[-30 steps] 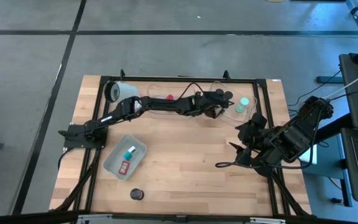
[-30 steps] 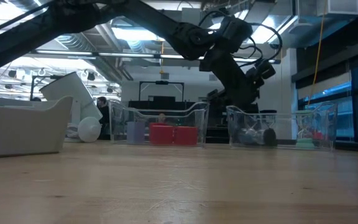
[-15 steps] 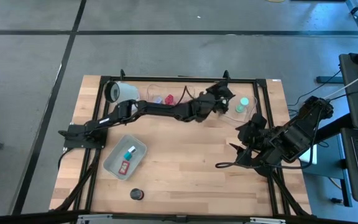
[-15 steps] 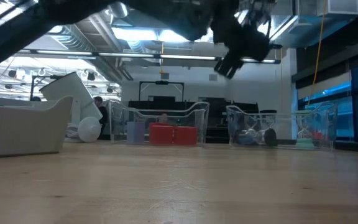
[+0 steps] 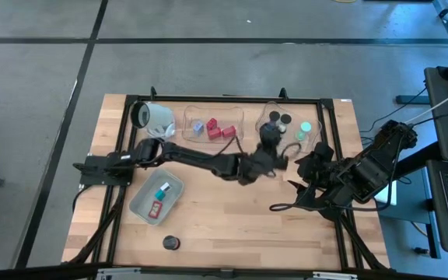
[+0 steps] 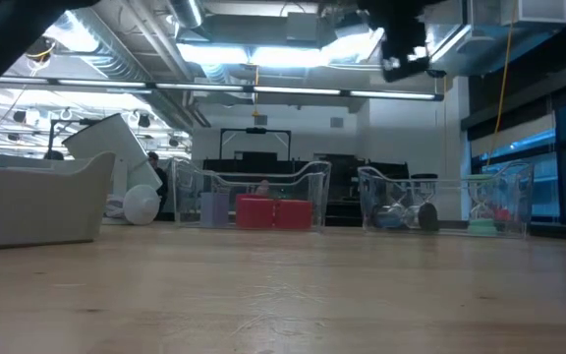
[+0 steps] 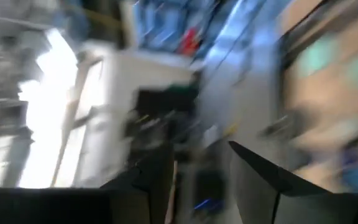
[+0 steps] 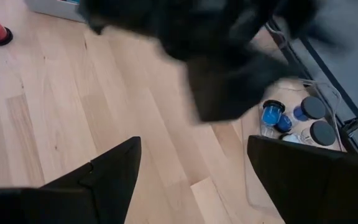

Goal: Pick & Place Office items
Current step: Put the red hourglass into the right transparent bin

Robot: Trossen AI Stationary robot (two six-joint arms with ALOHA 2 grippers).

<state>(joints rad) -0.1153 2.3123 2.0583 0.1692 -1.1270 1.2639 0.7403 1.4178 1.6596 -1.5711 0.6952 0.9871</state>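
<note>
The left arm reaches across the wooden surface (image 5: 232, 210), its left pincer (image 5: 268, 134) raised over the near edge of the right-hand clear tray (image 5: 311, 141); its wrist view is smeared and the fingers show apart with nothing seen between them, though whether it holds anything I cannot tell. The right pincer (image 8: 191, 177) waits at the right side of the surface, its two dark fingers spread wide and empty.

The office items are small and bright. Red blocks (image 5: 219, 131) and a pale blue block (image 5: 197, 128) lie in the left clear tray (image 5: 208, 115) at the far edge. In the right-hand tray sit short black cylinders (image 5: 280, 119) and a mint-green disc (image 5: 306, 127); the right wrist view shows what seem to be blue pieces (image 8: 272, 116) beside dark round caps (image 8: 322, 132). A grey-blue tray (image 5: 142, 204) near the left arm's base holds a teal piece (image 5: 162, 189) and a red one (image 5: 156, 208). A red cylinder with a black top (image 5: 170, 243) stands alone near the front edge. A white cylinder (image 5: 152, 116) lies at the far left corner.
</note>
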